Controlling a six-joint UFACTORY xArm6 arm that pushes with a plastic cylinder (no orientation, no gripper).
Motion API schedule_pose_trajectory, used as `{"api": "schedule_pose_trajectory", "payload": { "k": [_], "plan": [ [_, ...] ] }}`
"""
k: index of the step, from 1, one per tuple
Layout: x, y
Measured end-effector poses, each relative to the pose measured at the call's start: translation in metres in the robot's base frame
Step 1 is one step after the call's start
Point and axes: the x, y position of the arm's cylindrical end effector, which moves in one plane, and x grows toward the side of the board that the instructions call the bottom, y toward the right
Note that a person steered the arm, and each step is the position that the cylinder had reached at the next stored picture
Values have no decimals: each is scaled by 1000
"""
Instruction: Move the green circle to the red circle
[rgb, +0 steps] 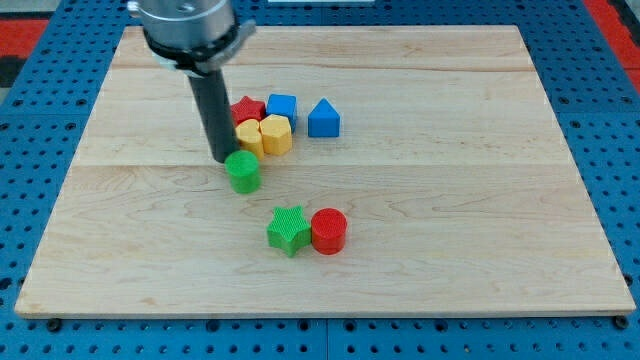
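Note:
The green circle (243, 172) is a short green cylinder left of the board's middle. The red circle (328, 230) is a short red cylinder lower down and to the right, touching a green star (289, 229) on its left. My tip (221, 158) is at the end of the dark rod, just up and left of the green circle, touching or nearly touching it.
A cluster sits above the green circle: a red star (247, 109), a blue cube (282, 106), a yellow block (249, 136) and a yellow hexagon (276, 134). A blue triangular block (323, 119) stands to their right. The wooden board (480, 200) lies on a blue pegboard.

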Motion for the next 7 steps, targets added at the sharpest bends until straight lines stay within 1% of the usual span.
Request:
{"api": "schedule_pose_trajectory", "payload": {
  "k": [1, 2, 3, 4, 6, 7],
  "plan": [
    [18, 38],
    [12, 10],
    [25, 0],
    [45, 13],
    [45, 73],
    [42, 60]
  ]
}}
